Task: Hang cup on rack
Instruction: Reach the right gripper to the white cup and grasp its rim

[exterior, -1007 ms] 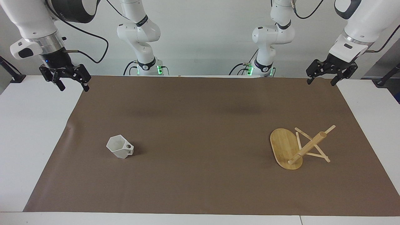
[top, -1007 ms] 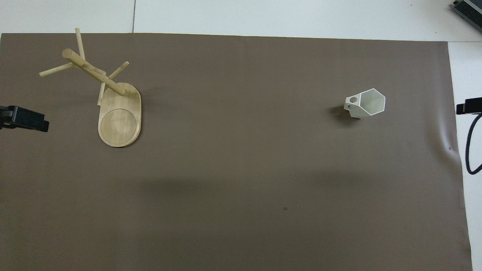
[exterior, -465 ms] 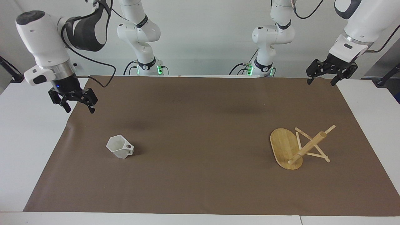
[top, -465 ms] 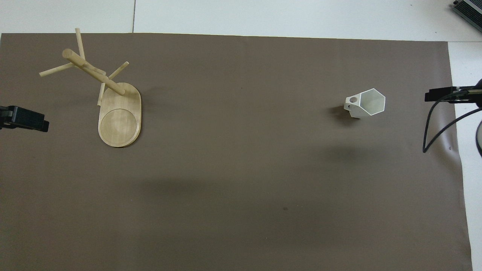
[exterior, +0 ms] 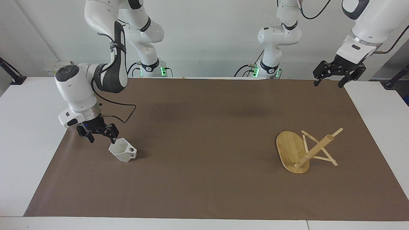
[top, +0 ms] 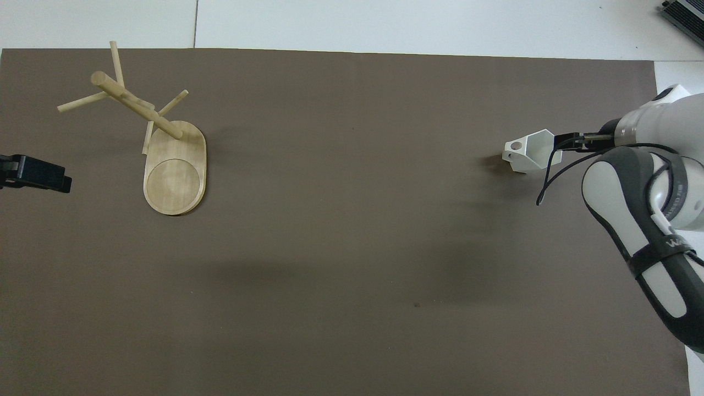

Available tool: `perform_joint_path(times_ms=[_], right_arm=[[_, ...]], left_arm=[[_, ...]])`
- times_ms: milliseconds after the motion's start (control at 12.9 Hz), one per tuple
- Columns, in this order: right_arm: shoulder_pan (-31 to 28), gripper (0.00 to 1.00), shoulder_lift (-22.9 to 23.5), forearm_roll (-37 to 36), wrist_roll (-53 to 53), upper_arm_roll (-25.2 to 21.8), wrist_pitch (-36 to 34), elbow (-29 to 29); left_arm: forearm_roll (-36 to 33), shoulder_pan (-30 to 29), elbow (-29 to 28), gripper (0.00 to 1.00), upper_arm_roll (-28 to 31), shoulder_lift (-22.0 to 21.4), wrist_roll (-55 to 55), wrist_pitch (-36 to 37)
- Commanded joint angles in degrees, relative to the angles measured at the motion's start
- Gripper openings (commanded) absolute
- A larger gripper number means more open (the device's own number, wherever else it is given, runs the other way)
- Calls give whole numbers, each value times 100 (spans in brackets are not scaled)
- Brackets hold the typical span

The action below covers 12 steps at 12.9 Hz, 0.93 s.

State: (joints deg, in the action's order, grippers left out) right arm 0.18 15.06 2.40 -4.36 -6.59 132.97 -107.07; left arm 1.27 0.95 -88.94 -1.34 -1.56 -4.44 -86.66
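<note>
Right gripper point(exterior: 99, 136) hung low just beside the cup point(exterior: 123, 151), fingers apart, apparently lining up a rim grasp. Cup stood upright on the surface point(exterior: 204, 191) toward the right arm's end; rack point(exterior: 303, 150) well apart, toward the left arm's end. Left gripper point(exterior: 330, 81), fingers apart, waited.

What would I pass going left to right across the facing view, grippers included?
right gripper, open → cup → rack, standing upright → left gripper, open, waiting over the mat's corner
</note>
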Motion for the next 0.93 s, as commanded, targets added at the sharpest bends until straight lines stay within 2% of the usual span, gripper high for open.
perform_joint_path(times_ms=[0, 620, 852], right_arm=[[-36, 100, -91, -46, 136, 44, 194, -261], [-36, 100, 357, -46, 883, 78, 923, -323], [-36, 100, 384, -46, 997, 88, 994, -323]], left_arm=[[-83, -68, -158, 100, -60, -152, 49, 27], [-83, -68, -158, 100, -60, -143, 49, 27], [-75, -68, -158, 100, -60, -143, 49, 27]])
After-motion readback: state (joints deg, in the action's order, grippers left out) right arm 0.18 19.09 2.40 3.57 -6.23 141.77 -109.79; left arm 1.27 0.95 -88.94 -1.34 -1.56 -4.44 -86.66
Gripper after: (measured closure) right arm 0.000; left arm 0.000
